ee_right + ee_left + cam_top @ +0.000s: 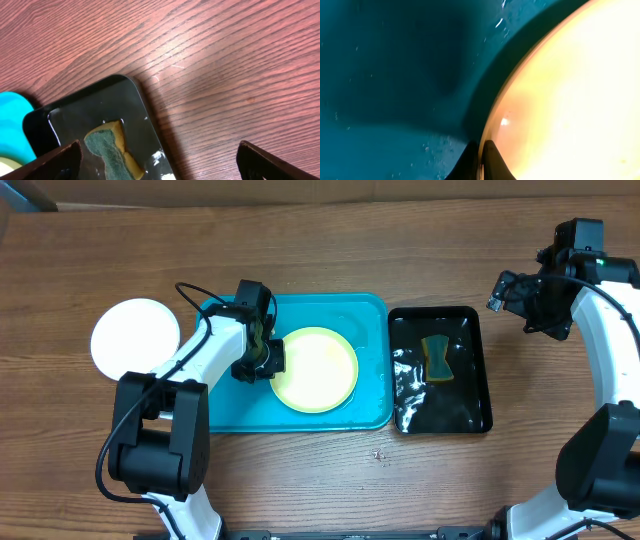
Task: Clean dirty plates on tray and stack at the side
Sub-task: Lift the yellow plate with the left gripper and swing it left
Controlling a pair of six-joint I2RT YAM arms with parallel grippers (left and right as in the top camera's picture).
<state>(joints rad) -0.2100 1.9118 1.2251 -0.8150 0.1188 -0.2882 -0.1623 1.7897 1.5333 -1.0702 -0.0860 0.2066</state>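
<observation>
overhead: top-down, whole table (320, 490) | left wrist: tight on tray (395, 75) | right wrist: above black tray (65, 125)

The left wrist view is close and soft. The yellow plate (570, 100) runs off its right and bottom edges, and only two dark fingertips (495, 164) of the left pincer (481, 162) show, one on either side of the rim. From overhead those tips are hidden. The right wrist view cuts off the sponge (107, 147), the black tray (70, 117) and the right pincer (159, 150) at the bottom. Whether the white plate (135, 335) is one plate or two stacked cannot be told.
</observation>
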